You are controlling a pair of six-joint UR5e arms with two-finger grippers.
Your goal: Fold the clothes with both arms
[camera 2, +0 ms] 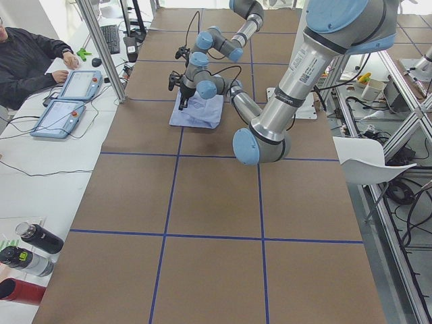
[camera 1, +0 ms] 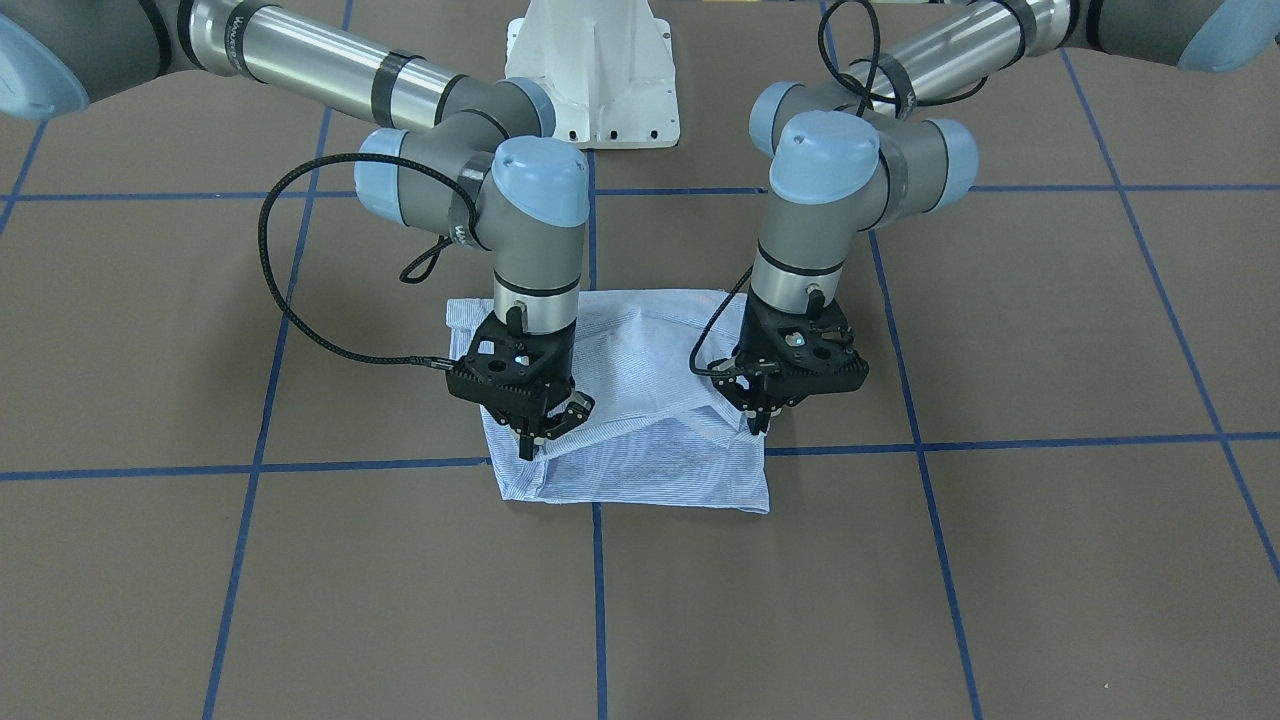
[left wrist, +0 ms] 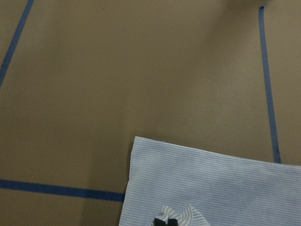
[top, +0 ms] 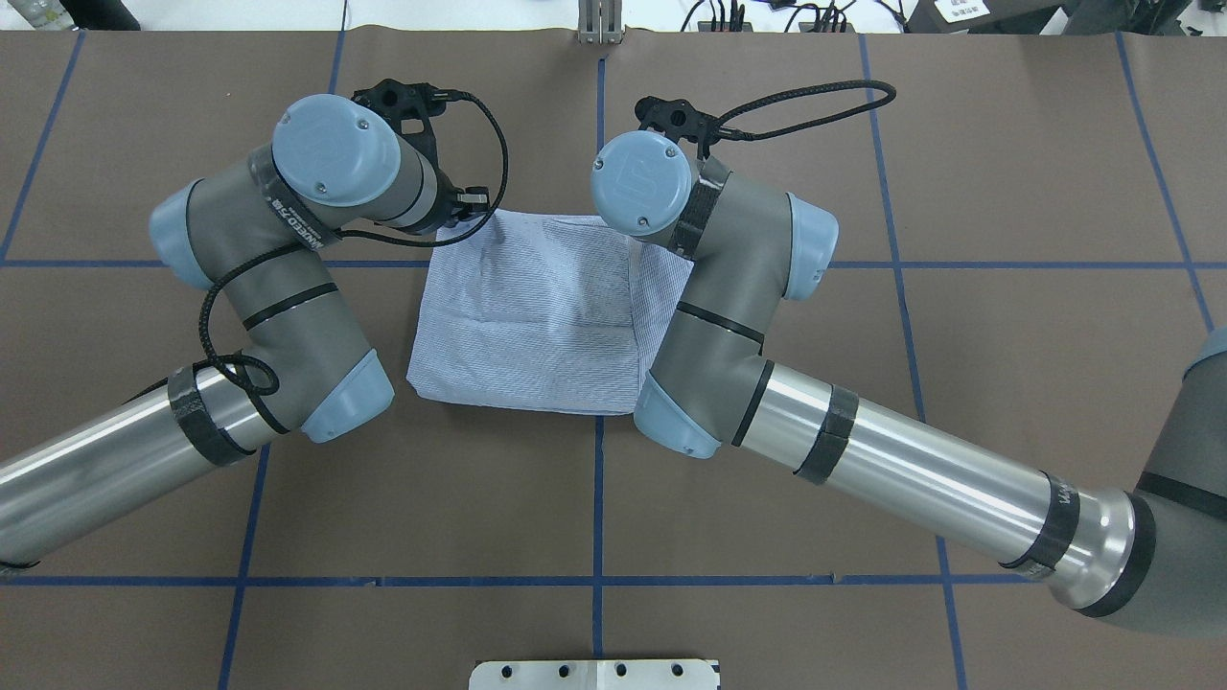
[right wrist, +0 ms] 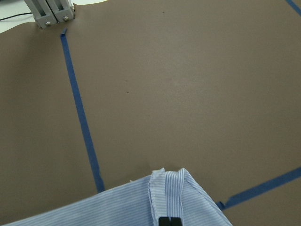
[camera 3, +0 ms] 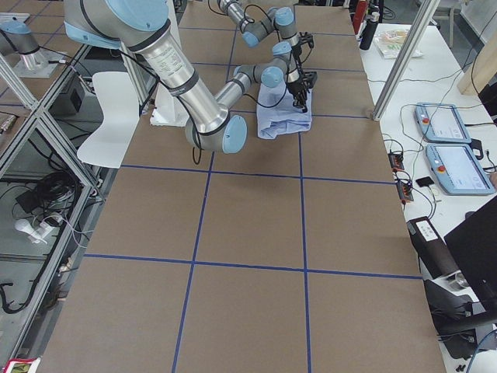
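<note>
My left gripper (camera 1: 757, 425) and my right gripper (camera 1: 533, 445) are both holding up an edge of the light blue-and-white finely striped shirt (camera 1: 640, 470). It lies folded into a rough rectangle on the brown tabletop (camera 1: 1000, 600), straddling a blue tape line (camera 1: 598, 600). Each gripper is clamped on a small raised pinch of the top layer of fabric. The two pinches are toward opposite sides of the shirt, in the half away from my white pedestal base (camera 1: 592, 70).

One camera looks down over my shoulders; another faces me from twelve o'clock. Two stand far off at nine and three. Wrist cameras hover above the surface (top: 594, 498). All share the shirt (top: 537, 316).
</note>
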